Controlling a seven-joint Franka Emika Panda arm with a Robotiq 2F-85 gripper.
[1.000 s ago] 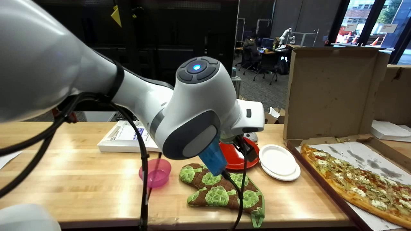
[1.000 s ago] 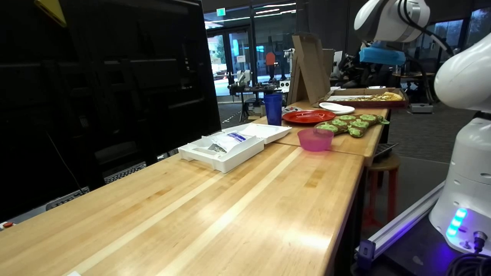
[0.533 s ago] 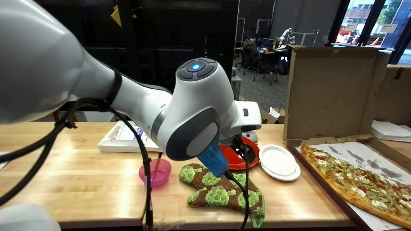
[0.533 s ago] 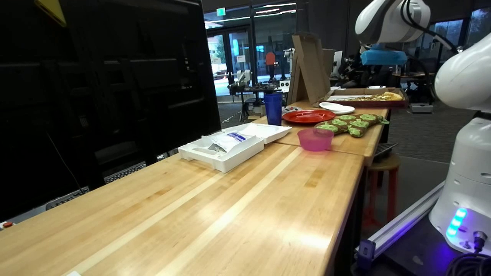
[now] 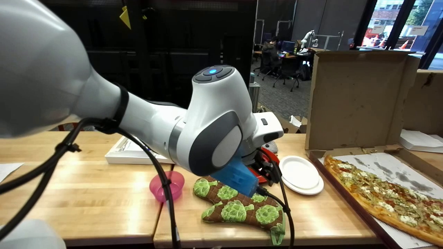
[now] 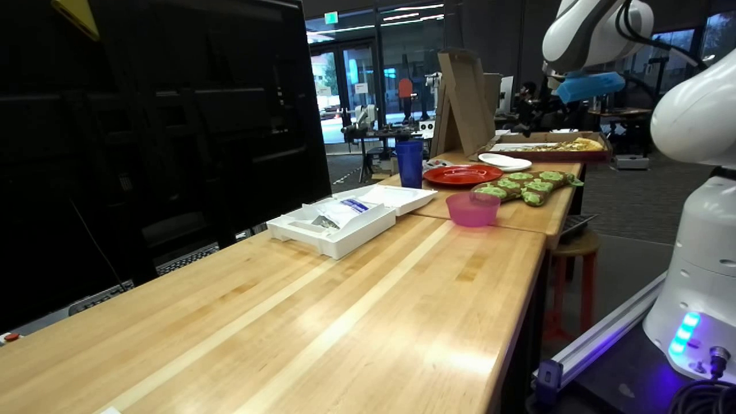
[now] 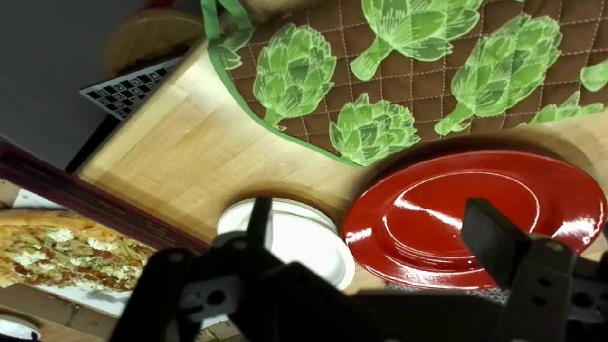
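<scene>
I have the jaws wide apart, holding nothing; in the wrist view one finger (image 7: 260, 221) shows against the stacked white plates (image 7: 313, 243) and the other finger (image 7: 491, 240) against the red plate (image 7: 427, 242), which lies flat on the bench (image 7: 199, 142) just beside the oven mitt (image 7: 403, 90). Were I to come straight down like this, I judge that a fingertip could land on a rim and make the plate skid or tip, because I can't read my height well from here. In an exterior view a cable (image 5: 286, 209) droops by the mitt's cuff, so a sideways swing might drag the mitt.
</scene>
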